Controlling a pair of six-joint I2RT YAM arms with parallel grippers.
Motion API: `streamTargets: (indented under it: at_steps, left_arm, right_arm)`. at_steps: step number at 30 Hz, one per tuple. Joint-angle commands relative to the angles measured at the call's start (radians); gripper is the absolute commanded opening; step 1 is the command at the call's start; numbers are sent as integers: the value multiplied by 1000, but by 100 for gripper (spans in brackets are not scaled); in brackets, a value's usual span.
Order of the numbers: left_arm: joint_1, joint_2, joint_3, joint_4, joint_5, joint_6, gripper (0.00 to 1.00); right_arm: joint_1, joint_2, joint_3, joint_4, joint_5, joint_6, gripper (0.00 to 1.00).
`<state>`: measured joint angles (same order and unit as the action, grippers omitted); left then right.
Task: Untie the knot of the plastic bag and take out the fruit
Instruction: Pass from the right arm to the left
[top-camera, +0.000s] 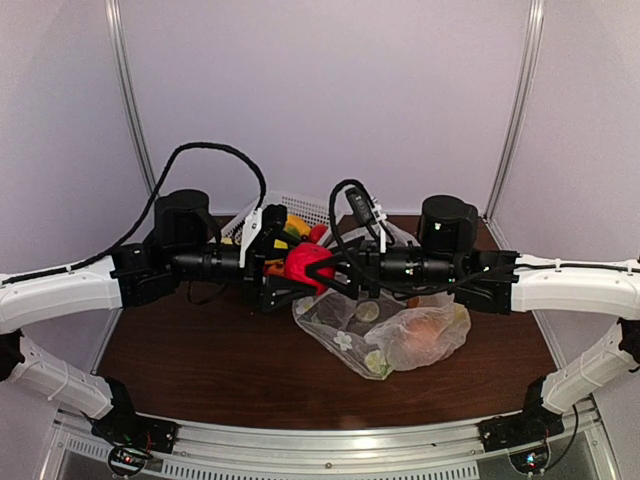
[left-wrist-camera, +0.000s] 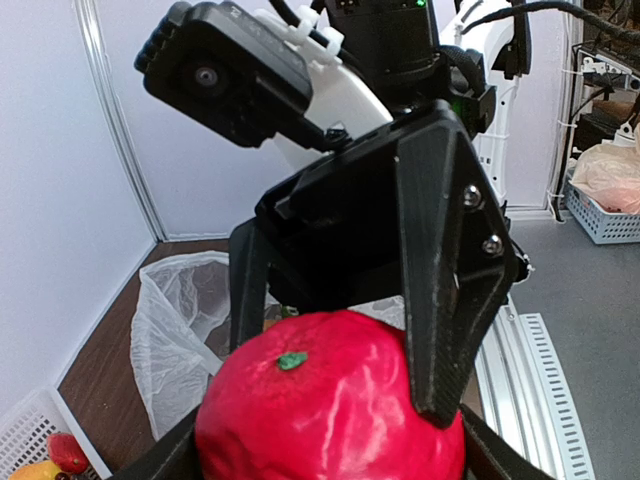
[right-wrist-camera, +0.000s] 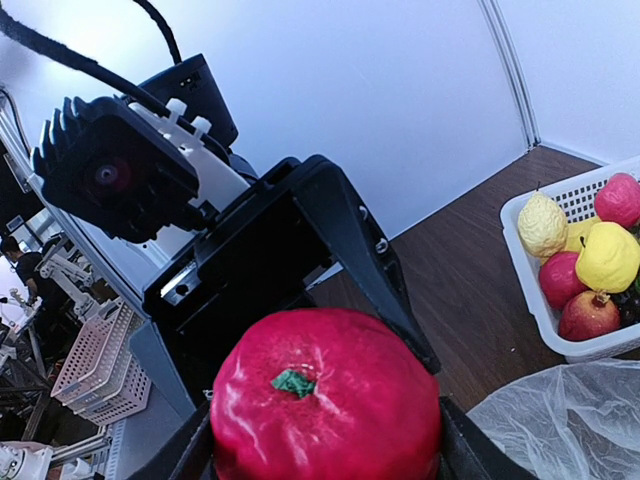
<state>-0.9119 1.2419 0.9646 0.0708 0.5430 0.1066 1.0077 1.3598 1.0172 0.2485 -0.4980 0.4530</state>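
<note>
Red fruit (left-wrist-camera: 330, 400) fills the bottom of both wrist views. It is a shiny toy with a small green stem patch on top, held up in the air over the middle of the table (top-camera: 200, 360).

From the left, the left arm (top-camera: 60, 295) reaches in level towards the centre. The left gripper (top-camera: 292, 268) has its black fingers pressed against the sides of the red fruit, clamped on it. From the other side, the right gripper (top-camera: 322, 266) has the same fruit between its fingers and is also closed around it. The two grippers meet nose to nose, with the fruit between them. Which one bears the weight cannot be told.

Behind the grippers, at the back of the table, stands a white lattice basket (top-camera: 300, 205) holding yellow, red and pink toy fruits.

Right of centre, below the right gripper, the plastic bag (top-camera: 400, 335) lies slumped on the dark wood. It is clear and crinkled, printed with lime slices and small white flowers. An orange fruit (top-camera: 430, 335) shows through the film on its right side. The knot cannot be made out in the folds.

Further right, the right arm (top-camera: 570, 285) stretches in level from the table's right edge.
</note>
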Motion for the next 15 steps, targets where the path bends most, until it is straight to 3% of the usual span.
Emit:
streamTargets:
  at_steps: [1, 15]
  left_arm:
    - [-3, 6, 31, 3, -4, 7, 72]
    - [-4, 2, 27, 10, -50, -15, 54]
  right_arm:
    - [-1, -16, 18, 24, -10, 6, 62]
    - [-2, -89, -45, 14, 91, -22, 89]
